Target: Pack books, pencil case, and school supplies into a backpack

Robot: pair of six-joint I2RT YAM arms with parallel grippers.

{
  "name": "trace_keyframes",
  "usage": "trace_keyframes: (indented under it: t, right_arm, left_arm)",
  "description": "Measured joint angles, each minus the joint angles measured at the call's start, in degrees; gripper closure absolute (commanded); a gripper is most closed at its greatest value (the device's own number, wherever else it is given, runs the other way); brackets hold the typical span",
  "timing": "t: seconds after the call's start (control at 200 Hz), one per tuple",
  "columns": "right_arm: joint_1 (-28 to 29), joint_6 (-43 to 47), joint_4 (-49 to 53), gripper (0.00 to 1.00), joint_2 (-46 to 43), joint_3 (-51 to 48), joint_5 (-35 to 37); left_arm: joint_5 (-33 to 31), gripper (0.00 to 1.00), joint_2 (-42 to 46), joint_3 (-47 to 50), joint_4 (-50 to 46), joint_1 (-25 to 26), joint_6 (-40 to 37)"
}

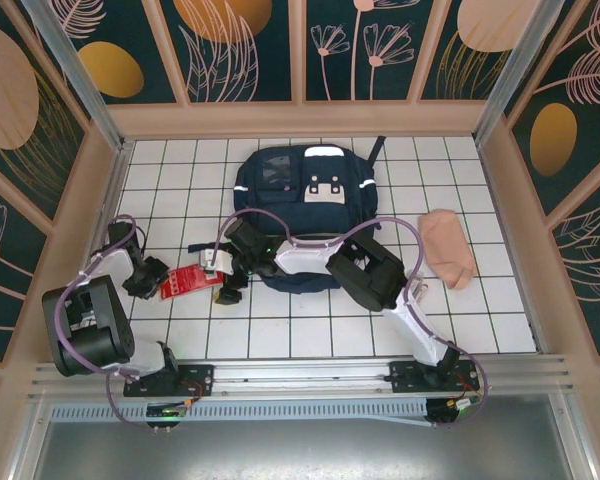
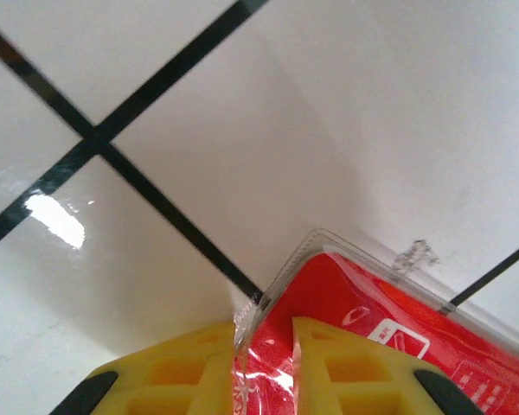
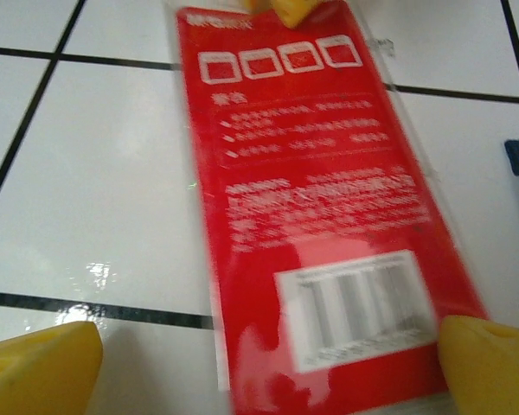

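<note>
Left wrist: left fingers [image 2: 182,372] pinch the red booklet [image 2: 372,311]; right fingers [image 3: 35,367] spread wide.

red booklet [image 3: 329,216] print blurred past reading, near end cut off between right fingers [image 3: 35,372], far side cropped beyond left fingers [image 2: 173,380], backpack [image 1: 310,165] near edge hidden under right arm [image 1: 365,275]

The right arm [image 1: 365,272] lies across the backpack's [image 1: 305,185] 6 o'clock edge; bare desk [image 1: 175,175] is free at its 10 o'clock, the pencil case [image 1: 448,248] sits apart at 3 o'clock.
</note>
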State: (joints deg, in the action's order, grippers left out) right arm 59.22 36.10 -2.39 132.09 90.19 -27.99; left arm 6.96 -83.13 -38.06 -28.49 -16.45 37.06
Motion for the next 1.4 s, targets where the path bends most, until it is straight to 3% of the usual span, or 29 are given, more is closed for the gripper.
trace_keyframes:
  t: [0.52,0.861,0.921,1.006,1.141,1.401]
  right_arm:
    - [-0.24,2.64,4.24,0.04,4.74,7.93,-0.15]
    - [-0.46,3.28,7.32,0.3,0.28,2.45,-2.19]
    - [0.0,2.32,7.67,0.26,-0.83,1.22,-2.38]
    - [0.48,-0.66,7.78,0.13,-1.97,0.2,-2.47]
    - [0.48,-7.52,5.79,0.03,-3.85,-1.79,0.09]
    - [-0.42,-15.72,-2.8,0.01,-7.85,-9.44,4.39]
  left_arm:
    - [4.17,0.91,-1.42,0.48,7.61,2.12,-1.75]
    - [9.57,0.93,-3.65,0.52,14.43,3.43,-3.28]
    - [11.02,0.93,-4.35,0.42,15.65,3.93,-3.67]
    - [12.07,0.94,-4.79,0.22,16.46,4.37,-4.0]
    - [13.14,0.94,-5.46,0.24,17.84,4.9,-3.8]
    - [13.62,0.95,-5.75,0.24,18.47,5.03,-3.61]
